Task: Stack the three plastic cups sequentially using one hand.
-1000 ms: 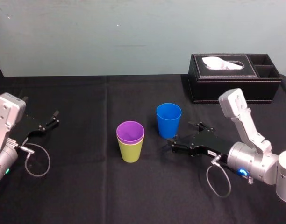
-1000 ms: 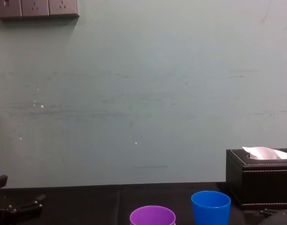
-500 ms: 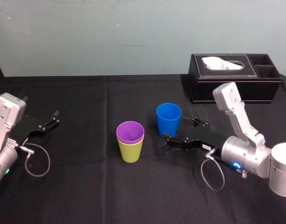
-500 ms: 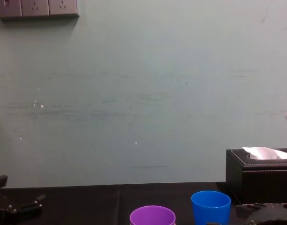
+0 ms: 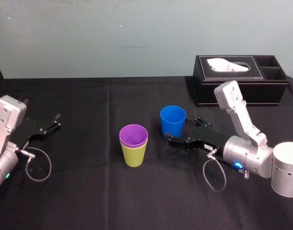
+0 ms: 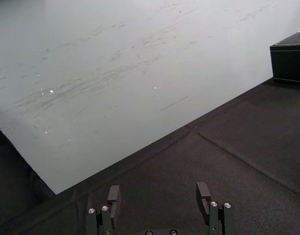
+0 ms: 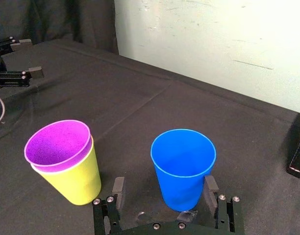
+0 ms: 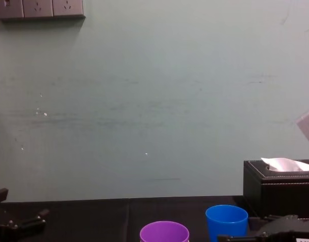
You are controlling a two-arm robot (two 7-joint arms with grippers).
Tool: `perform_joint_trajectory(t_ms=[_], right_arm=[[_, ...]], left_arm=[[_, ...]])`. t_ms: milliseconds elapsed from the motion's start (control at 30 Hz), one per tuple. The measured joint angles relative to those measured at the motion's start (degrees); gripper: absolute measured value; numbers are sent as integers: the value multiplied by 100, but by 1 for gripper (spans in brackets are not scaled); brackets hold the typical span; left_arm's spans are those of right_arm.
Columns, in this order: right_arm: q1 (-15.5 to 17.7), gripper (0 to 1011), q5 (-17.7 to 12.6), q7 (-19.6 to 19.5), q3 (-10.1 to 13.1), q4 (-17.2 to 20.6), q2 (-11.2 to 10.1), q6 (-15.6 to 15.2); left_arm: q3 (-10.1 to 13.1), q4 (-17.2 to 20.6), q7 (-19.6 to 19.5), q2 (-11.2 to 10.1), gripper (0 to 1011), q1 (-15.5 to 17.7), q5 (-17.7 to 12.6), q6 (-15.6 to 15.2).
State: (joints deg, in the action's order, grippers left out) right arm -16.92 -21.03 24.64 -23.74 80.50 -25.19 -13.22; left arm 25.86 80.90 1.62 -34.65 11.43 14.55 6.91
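The left gripper [image 5: 54, 121] lies parked at the 9 o'clock edge of the black table [image 5: 89, 201], well apart from the cups, its fingers spread on nothing; it poses no danger where it is.

Near the middle stands the purple cup [image 5: 133, 135], already nested in the yellow-green cup [image 5: 134, 156]. The blue cup [image 5: 173, 122] stands upright at about 2 o'clock of that pair, near it but not touching.

The right gripper [image 5: 183, 130] reaches in from the blue cup's 4 o'clock side. Its fingers are released and straddle the cup's lower wall. In the right wrist view the cup does not sit centred between them: one finger is just beside the wall, the other has a clear gap.

- If the fingers close like this, the near finger likely meets the wall first and shoves or tips the light cup.
- A low grip on a smooth taper may let the cup squirt upward.
- A carry towards 8 o'clock that is too low could clip the purple rim and topple the pair.

The tissue box [image 5: 240, 88], at 1 o'clock, is out of the way.
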Motion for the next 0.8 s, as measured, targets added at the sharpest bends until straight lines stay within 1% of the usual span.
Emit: perform_joint_trajectory(t_ms=[300,567,800], right_arm=[[-68,1000,45,-32,-35,-68,60,-32],[-170,1000,155,-78,-92,-199,154,-40],[-204,1000,209,-91,-91,-240,190,-28]], left_arm=[[0,0,0,0,1010,0,0,0],[0,0,0,0,1010,0,0,0],[0,0,0,0,1010,0,0,0]])
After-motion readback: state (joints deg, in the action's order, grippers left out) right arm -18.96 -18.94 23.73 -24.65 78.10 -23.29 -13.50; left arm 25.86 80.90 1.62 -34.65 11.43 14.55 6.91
